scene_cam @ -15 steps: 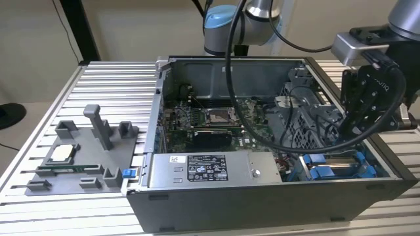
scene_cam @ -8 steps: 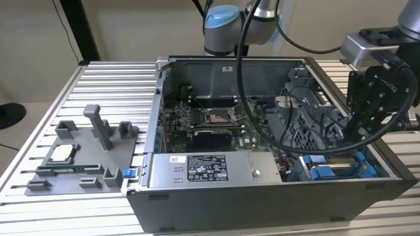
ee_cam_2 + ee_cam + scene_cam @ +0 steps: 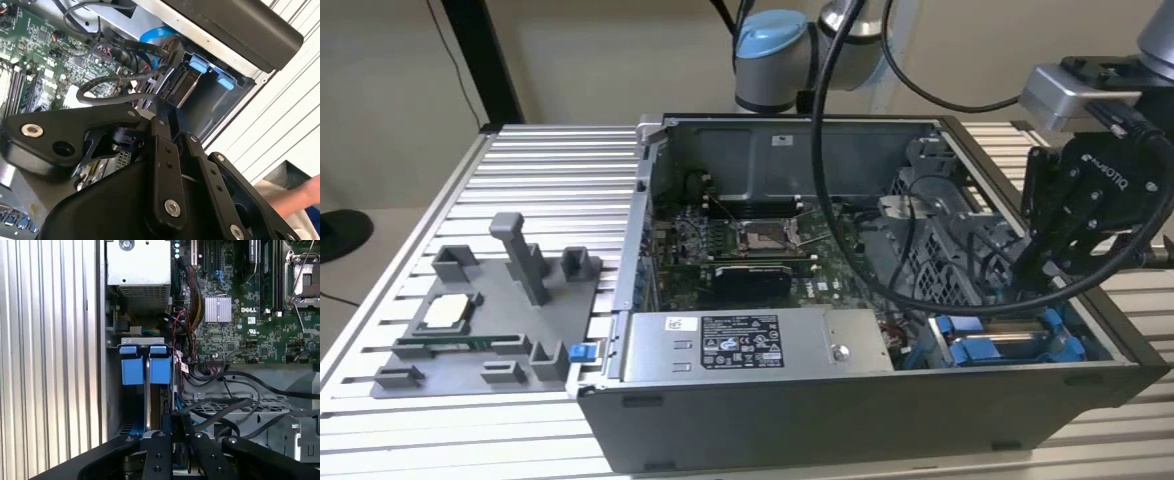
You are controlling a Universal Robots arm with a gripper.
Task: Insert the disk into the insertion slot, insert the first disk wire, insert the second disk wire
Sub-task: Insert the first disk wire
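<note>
One black gripper (image 3: 173, 419) is at work, its two linked fingers drawn close together at the tips in both wrist views. Whether a wire plug sits between the tips I cannot tell.

Just beside the tips, a bundle of loose black wires (image 3: 220, 407) crosses the perforated grey cage.

Directly beyond the fingertips in the first wrist view stands the flat silver-metal disk (image 3: 162, 397) in its bright blue plastic carrier. It is on edge and already down in the grey rectangular insertion slot (image 3: 215, 107). Its long axis runs straight away from the gripper, in line with the fingers and ending at the blue clip tabs. By my reading, any approach runs along that axis rather than across it.

In the exterior view the gripper (image 3: 1017, 280) hangs at about three o'clock. The blue carrier (image 3: 983, 350) lies close under it, at roughly six o'clock from the tips, in the four o'clock corner of the open grey computer case (image 3: 854, 420).

Farther off are the silver box with a white sticker (image 3: 740, 345) at roughly eight o'clock from the tips and the green motherboard (image 3: 240, 325).
</note>
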